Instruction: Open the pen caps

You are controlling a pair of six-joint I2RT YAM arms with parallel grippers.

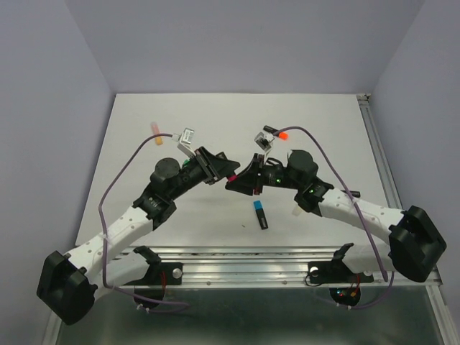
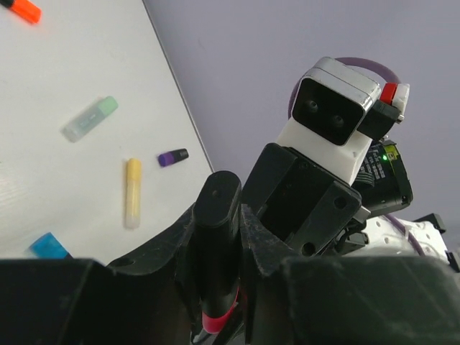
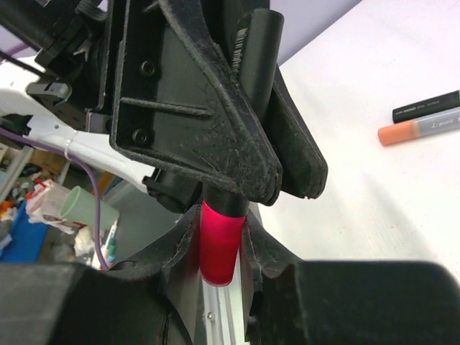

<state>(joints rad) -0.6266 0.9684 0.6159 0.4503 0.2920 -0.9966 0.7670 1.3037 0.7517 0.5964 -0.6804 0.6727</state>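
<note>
Arms (image 1: 133,219) bend inward; end effectors (image 1: 233,177) clamp barrel (image 2: 218,230) and pink cap (image 3: 219,244).

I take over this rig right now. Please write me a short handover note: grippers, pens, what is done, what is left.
The left gripper is shut on one highlighter's black barrel; the right gripper is shut on its pink cap, seemingly not yet off.
Lying on the table, apparently still closed: blue cap, orange cap, purple cap, green highlighter, yellow highlighter.
Done: no loose cap visible. To do: pull this cap, then the others.
</note>
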